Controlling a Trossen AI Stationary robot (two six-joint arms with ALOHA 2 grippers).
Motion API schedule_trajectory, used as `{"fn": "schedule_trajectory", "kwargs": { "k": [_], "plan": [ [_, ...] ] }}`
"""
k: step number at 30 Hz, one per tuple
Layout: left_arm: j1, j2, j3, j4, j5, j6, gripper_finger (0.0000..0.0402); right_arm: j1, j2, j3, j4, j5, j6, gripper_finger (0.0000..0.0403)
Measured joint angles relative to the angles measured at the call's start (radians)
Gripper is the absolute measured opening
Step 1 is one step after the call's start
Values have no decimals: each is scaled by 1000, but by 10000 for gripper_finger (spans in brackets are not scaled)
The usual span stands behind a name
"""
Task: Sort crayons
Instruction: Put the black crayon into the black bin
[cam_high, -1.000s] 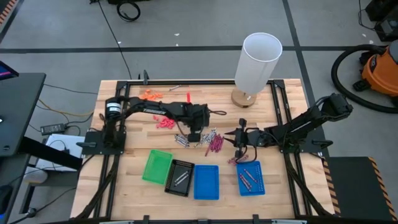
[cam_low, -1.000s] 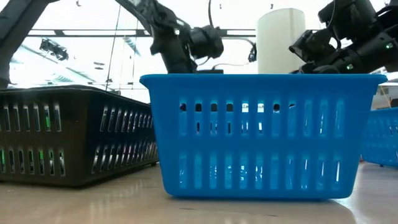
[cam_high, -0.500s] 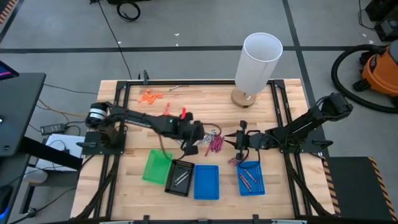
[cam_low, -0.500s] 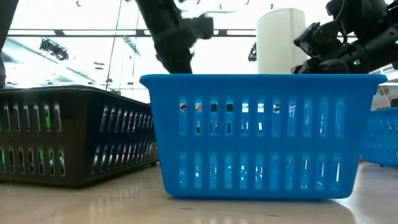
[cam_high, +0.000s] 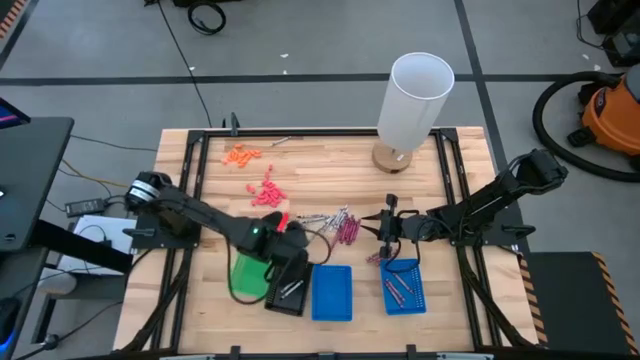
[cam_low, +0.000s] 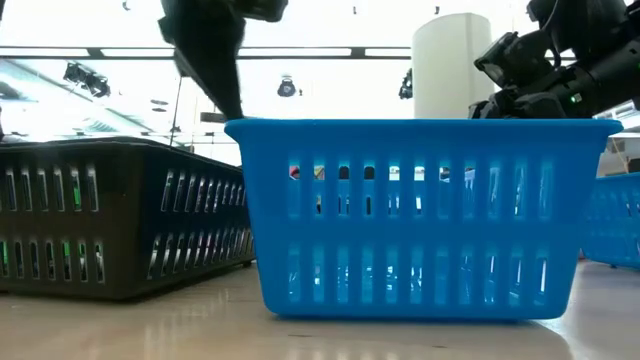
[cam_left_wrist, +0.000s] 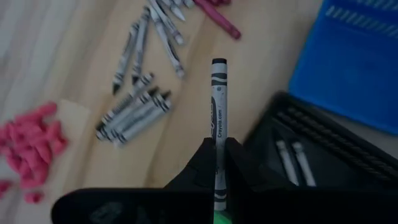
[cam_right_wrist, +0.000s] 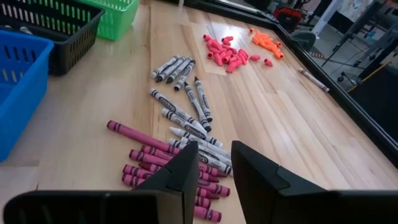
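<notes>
The high view looks straight down on the whole table (cam_high: 420, 200) from well above. The low view sits at table-top height, close against a blue tray (cam_low: 420, 215), facing level into the room. Each wrist view looks forward past its own arm's fingers, close to the wood. Both wrist views share the grey crayons (cam_left_wrist: 134, 112), which the high view also covers.

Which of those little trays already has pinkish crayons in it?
The blue tray at the far right of the row, below the right gripper. Maroon crayons lie in it; the black tray holds grey ones, and the middle blue tray looks empty.
</notes>
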Motion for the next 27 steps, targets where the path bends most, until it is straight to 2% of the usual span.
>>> {"fn": "schedule_trajectory", "kwargs": {
  "k": [17,21,27],
  "plan": [
    [-93,2,0,8,-5,-364,12,-48,0,0,104,27,-162,105],
    [-122,2,0,57,-5,-455,12,-68,0,0,124,-5,-176,105],
    [-168,78,1,134,19,-589,12,-93,0,0,147,-56,-185,105]
  ]
}}
